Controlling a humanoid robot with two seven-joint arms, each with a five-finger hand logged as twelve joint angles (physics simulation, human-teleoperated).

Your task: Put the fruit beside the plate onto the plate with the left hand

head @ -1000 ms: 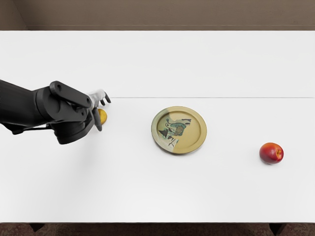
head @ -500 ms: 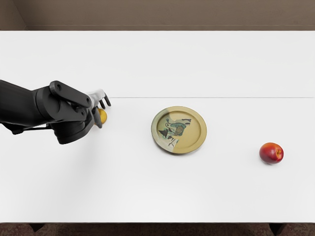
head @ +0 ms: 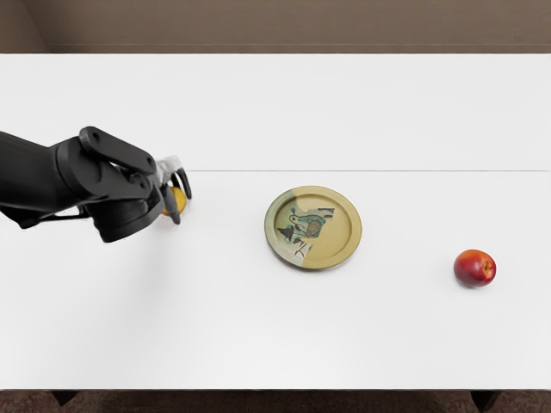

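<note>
Head view: plate (head: 351,225) x1, fruit (head: 179,200) (head: 474,268) x2, hand (head: 170,181) x1.

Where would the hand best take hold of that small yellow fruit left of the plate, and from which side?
Around its round middle, coming from above and from the left. The yellow fruit is small, smooth and ball-like, with no handle showing, so it needs wrapping all round. The left hand sits on that side, its fingers curled over it.
</note>
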